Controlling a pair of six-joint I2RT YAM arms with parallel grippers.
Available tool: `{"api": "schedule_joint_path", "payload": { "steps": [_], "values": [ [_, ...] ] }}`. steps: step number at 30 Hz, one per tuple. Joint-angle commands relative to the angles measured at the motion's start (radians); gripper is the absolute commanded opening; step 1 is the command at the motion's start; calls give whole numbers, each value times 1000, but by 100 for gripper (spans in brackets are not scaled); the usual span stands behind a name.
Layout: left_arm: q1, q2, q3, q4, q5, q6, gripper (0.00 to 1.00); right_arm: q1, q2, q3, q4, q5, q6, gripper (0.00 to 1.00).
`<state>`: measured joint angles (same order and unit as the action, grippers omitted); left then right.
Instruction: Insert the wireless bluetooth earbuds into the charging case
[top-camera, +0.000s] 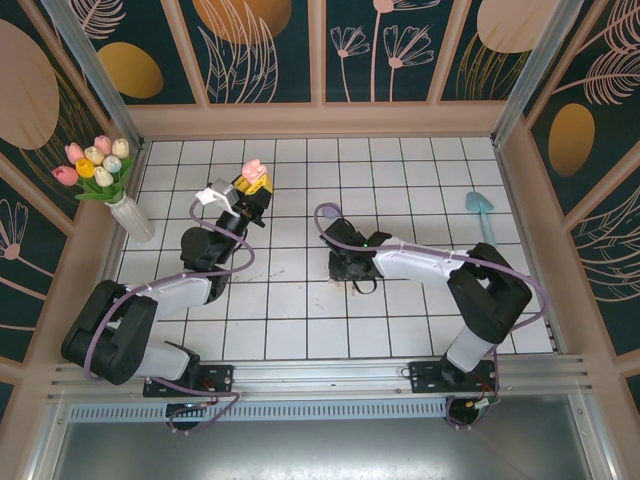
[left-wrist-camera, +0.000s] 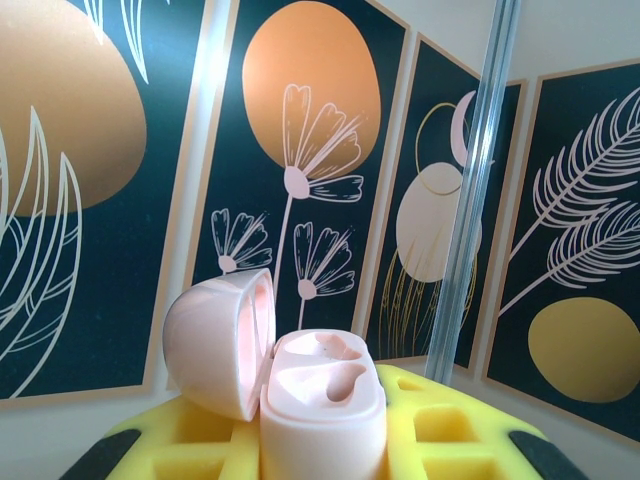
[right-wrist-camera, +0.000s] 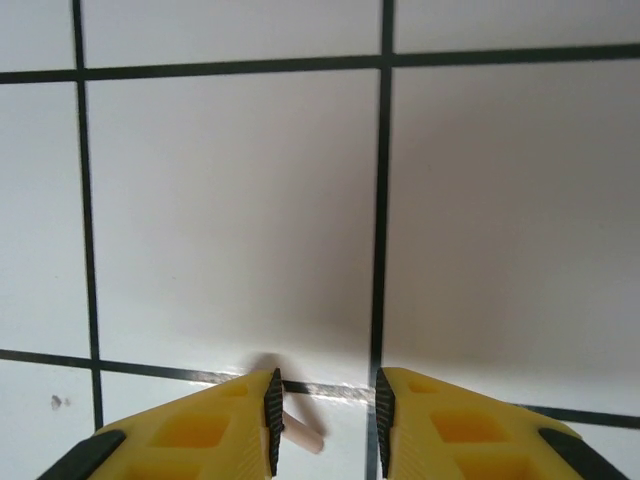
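So the left claw (top-camera: 254, 192) is lifted up over the far-left part of the desk (top-camera: 420, 180) and it's clamped on the pink charging case (left-wrist-camera: 322, 415), squeezing the body from both sides. The case is upright with its lid (left-wrist-camera: 215, 340) flipped open to the left. From the left wrist view I can see the two sockets on top, and they look empty to me.

The right claw (right-wrist-camera: 325, 420) is way down low near the middle of the desk, pointing at the tiles. Its fingers are a bit apart and not clenched on anything. There's a tiny pale pink earbud (right-wrist-camera: 303, 436) lying on the tile right beside the left-hand finger (right-wrist-camera: 215, 430). Only the stem end pokes out, so I can't tell if it's actually touching.

A vase of tulips (top-camera: 118, 190) sits far left, and a light blue thing (top-camera: 480, 206) sits far right.
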<state>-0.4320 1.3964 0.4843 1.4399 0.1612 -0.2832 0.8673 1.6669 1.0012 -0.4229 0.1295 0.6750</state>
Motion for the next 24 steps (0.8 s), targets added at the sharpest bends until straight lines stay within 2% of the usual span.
{"api": "schedule_joint_path", "payload": {
  "steps": [1,9,24],
  "values": [
    [6,-6,14,51,11,-11,0,46,47,41,-11,49,-128,34],
    [6,-16,8,42,3,-2,0,57,77,31,50,1,-260,35],
    [6,-6,15,44,6,-9,0,70,128,4,68,-21,-254,34]
  ]
}}
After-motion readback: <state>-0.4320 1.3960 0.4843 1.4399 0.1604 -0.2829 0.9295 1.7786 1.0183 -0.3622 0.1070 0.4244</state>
